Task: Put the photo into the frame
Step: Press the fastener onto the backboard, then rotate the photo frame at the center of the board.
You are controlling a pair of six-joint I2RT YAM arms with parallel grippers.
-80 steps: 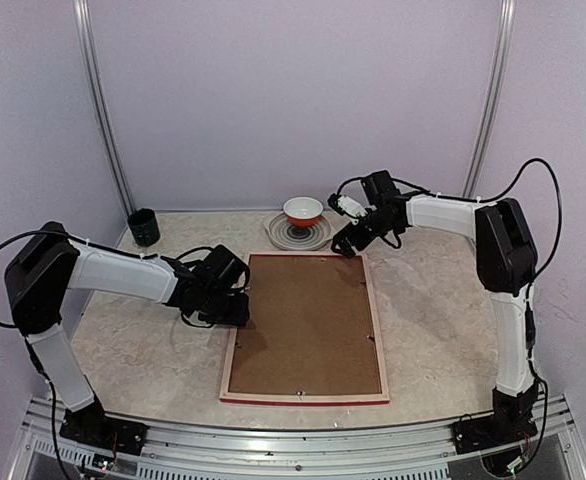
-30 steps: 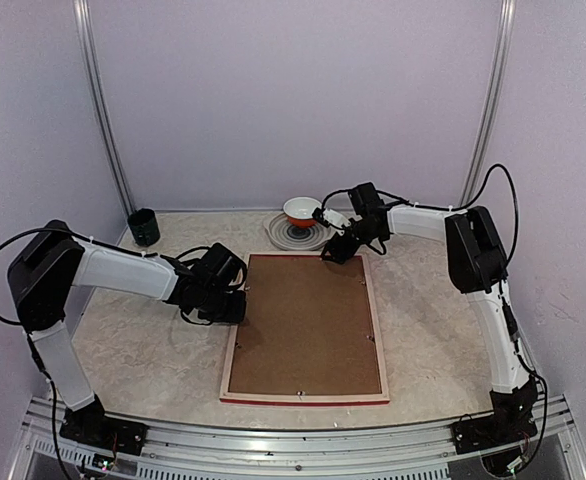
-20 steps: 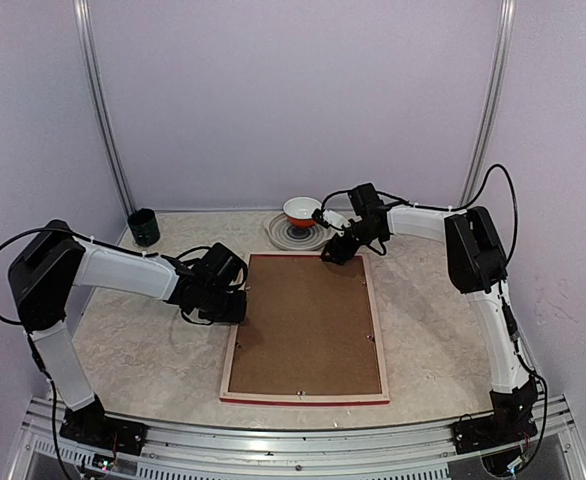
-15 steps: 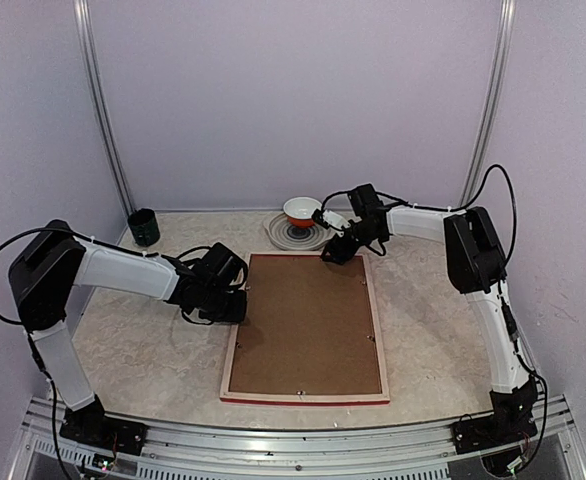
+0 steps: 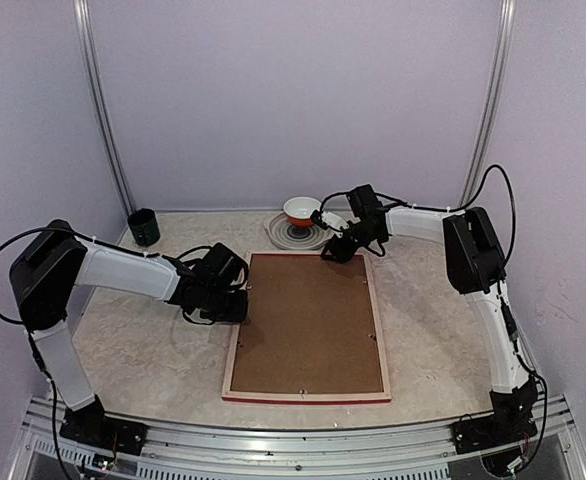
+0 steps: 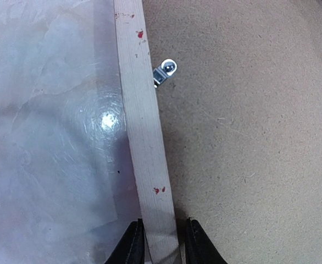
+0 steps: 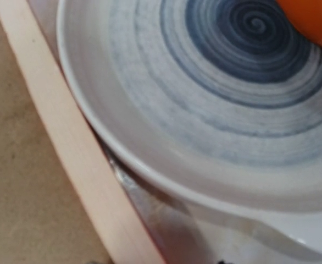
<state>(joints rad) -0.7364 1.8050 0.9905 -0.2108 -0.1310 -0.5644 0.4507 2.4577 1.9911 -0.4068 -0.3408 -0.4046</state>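
Near edge: metal rail (image 5: 293,445) carrying both arm bases.
Surface: table (image 5: 433,330), pale marbled top, glossy.
The frame (image 6: 144,137): flat at table centre, face down, long side running near to far; pale wood back edges up, a red strip along the near side; brown board (image 5: 308,320) fills it; small metal clip (image 6: 165,70) on the left inner edge.
Left arm: rises from the near-left base, elbow high at the left, forearm reaching right and down to the frame's left side; left gripper (image 6: 162,242) pinches the pale wood edge, one finger on each side.
Right arm: upright from the near-right base, bent at the top, forearm stretched left to the frame's far edge; right gripper (image 5: 335,251) low at that edge, just beside the plate (image 7: 216,110); fingers part open.
Far side: blue-swirl plate touching or overlapping the frame's far edge; orange bowl (image 5: 303,210) on it; dark cup (image 5: 143,227) far left.
Room: lilac walls (image 5: 293,100); two metal uprights (image 5: 101,110).
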